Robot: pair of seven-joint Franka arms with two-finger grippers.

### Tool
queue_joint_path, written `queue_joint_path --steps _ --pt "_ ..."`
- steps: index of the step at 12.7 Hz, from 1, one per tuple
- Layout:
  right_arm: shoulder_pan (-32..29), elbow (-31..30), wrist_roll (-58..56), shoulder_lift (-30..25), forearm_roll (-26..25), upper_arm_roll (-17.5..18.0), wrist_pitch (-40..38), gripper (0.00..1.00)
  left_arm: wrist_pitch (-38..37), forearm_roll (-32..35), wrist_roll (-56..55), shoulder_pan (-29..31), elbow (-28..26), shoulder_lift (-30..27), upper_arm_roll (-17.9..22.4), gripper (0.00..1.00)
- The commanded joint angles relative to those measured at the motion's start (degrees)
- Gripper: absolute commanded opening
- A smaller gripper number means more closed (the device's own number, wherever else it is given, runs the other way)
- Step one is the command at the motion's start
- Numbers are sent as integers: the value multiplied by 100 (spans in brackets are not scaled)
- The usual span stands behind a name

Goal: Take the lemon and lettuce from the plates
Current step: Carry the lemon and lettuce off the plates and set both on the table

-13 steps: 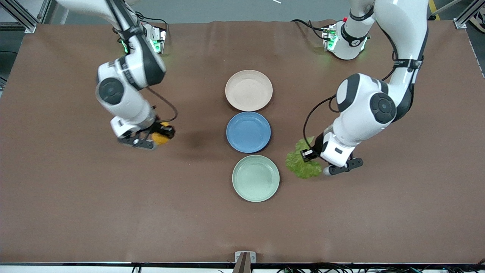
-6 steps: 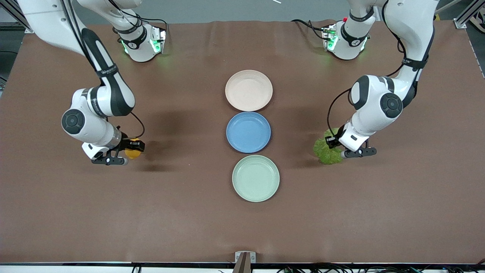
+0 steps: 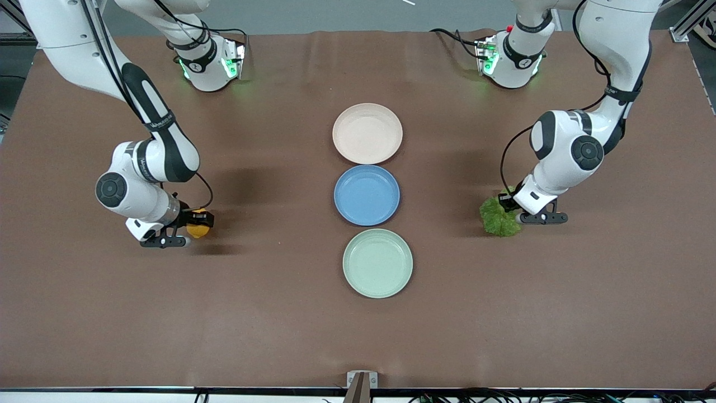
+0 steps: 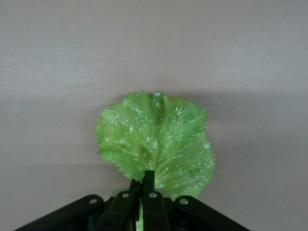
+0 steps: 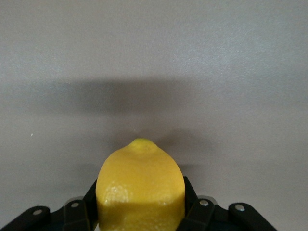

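Right gripper [image 3: 184, 232] low over bare brown table [image 3: 279, 313] toward the right arm's end, well apart from the row of plates. Its fingers [image 5: 82, 211] are clamped on the lemon [image 3: 198, 223] from both sides; in the right wrist view the yellow fruit [image 5: 140, 187] fills the gap between them, tip pointing away from the camera (shadow on the cloth just past it).

Left gripper [image 3: 517, 215] low over the table toward the left arm's end. Its fingers [image 4: 151, 204] are pressed nearly together, pinching the lettuce [image 3: 498, 217] at the stem end; the crinkled green leaf [image 4: 156, 144] fans out from the fingertips above the cloth. Cannot tell whether the leaf's edge touches the table.

Three plates in a line mid-table, all bare: beige-pink plate [image 3: 367, 133] farthest from the front camera, blue plate [image 3: 367, 195] in the middle, mint green plate [image 3: 377, 263] nearest. Lemon and lettuce are both off the plates.
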Motion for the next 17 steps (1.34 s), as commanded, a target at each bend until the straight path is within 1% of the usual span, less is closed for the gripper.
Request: queue_joint_path --steps 1,2,3,4,6,7,9,10,12,13,15,17 --pt "-126 -40 -111 29 73 106 64 10 96 123 157 81 -92 -91 -57 6" --pt "-134 -40 -111 47 73 106 55 18 96 123 166 72 -57 -91 -57 37" --pt "-152 -32 -120 47 73 106 12 44 78 132 166 72 -13 -117 -57 99" --pt "-143 -32 -111 47 73 106 2 99 -79 132 114 72 74 -195 -57 100" --pt "-135 38 -111 21 73 106 -94 100 -1085 132 113 90 503 -459 -39 100" --pt "-135 204 -111 -23 73 106 -355 100 -1778 132 113 133 871 -625 -13 100" --pt "-135 992 -102 -155 73 98 -1634 100 -3254 132 166 501 1636 -915 -48 100" --pt "-152 1597 -50 -164 65 89 -2485 100 -3862 132 175 633 1979 -1134 -48 100" --pt "-187 2592 -41 -172 38 71 -3850 100 -4603 132 192 783 2393 -1600 -30 100" --pt "-239 2901 -32 -207 -14 63 -4291 100 -4859 124 192 827 2604 -1742 -30 100" --pt "-327 3464 -40 -330 -41 19 -5013 100 -5325 132 175 837 3192 -1822 -4 100" --pt "-415 4288 -111 -314 -102 10 -5812 100 -5712 141 175 837 3703 -1822 5 100"
